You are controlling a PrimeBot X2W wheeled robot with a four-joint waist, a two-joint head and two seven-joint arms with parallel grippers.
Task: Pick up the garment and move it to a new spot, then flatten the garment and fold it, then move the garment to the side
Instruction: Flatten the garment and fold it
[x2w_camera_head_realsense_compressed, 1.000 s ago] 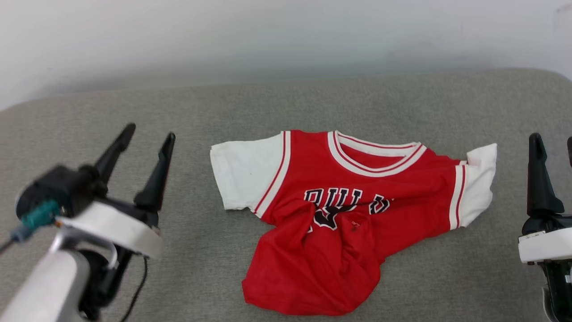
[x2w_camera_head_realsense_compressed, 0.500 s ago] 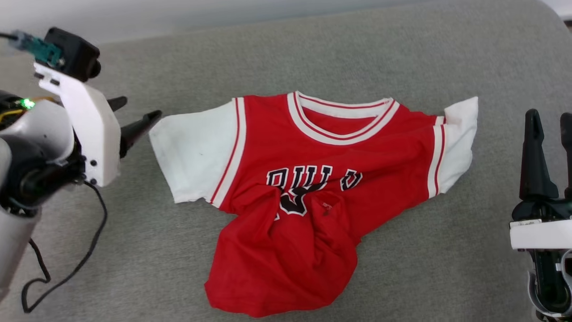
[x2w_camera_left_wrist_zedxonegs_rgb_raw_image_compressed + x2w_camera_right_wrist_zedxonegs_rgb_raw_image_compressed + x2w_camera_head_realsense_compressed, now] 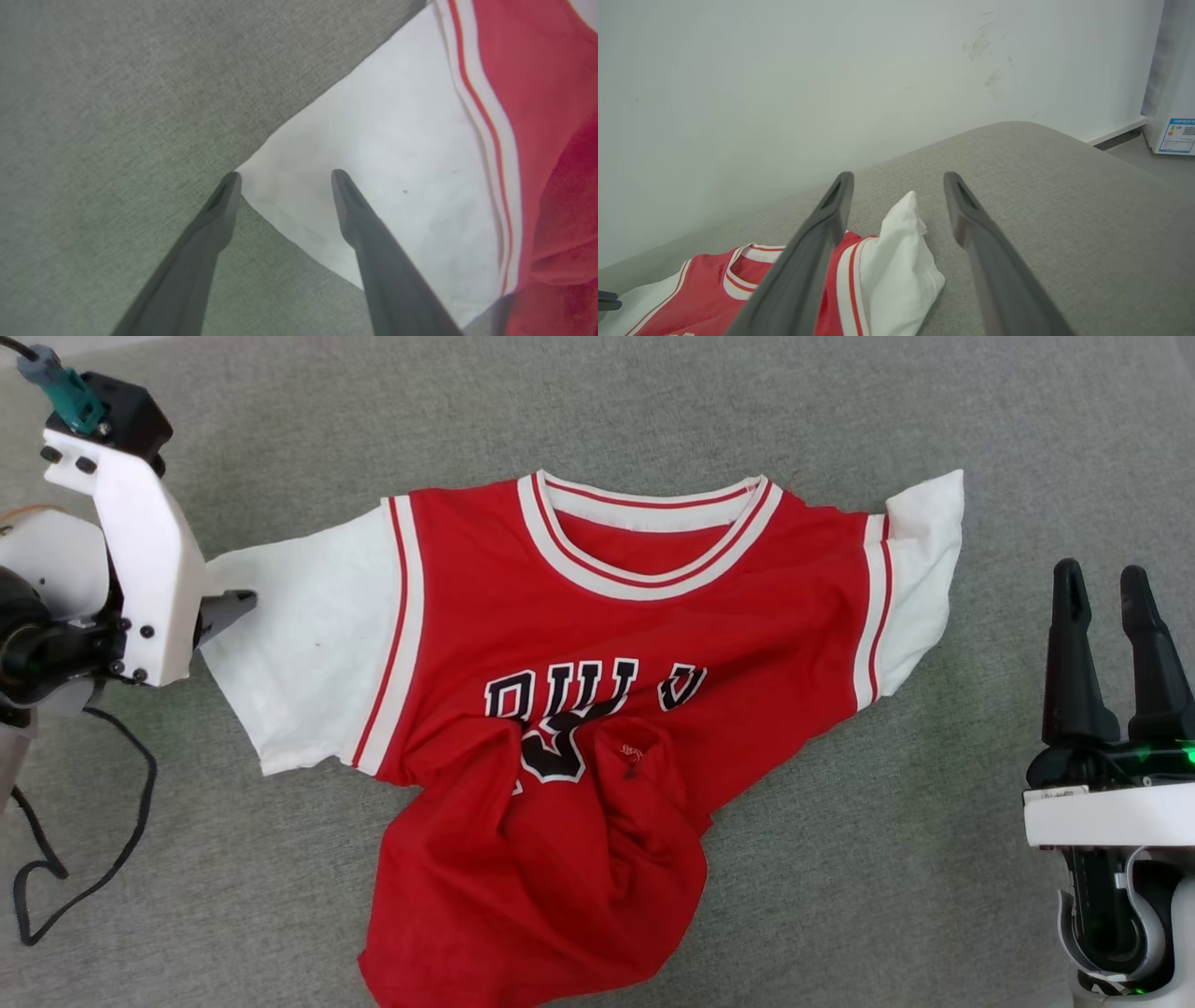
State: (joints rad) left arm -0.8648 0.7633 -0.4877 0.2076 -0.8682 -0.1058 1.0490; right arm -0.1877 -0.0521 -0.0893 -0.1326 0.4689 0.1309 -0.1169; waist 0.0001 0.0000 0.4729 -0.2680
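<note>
Jaws wide, the left gripper has swung down to straddle the white sleeve corner of the garment, which lies crumpled just ahead of its fingers, ready for pickup, while the right gripper waits wide alongside.

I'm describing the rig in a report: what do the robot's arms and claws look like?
Both claws have two long, dark, tapered fingers. The left claw sits on a white bracket topped by a black block with a teal plug; a black cable loops below. The right claw has a white band and green lights.
</note>
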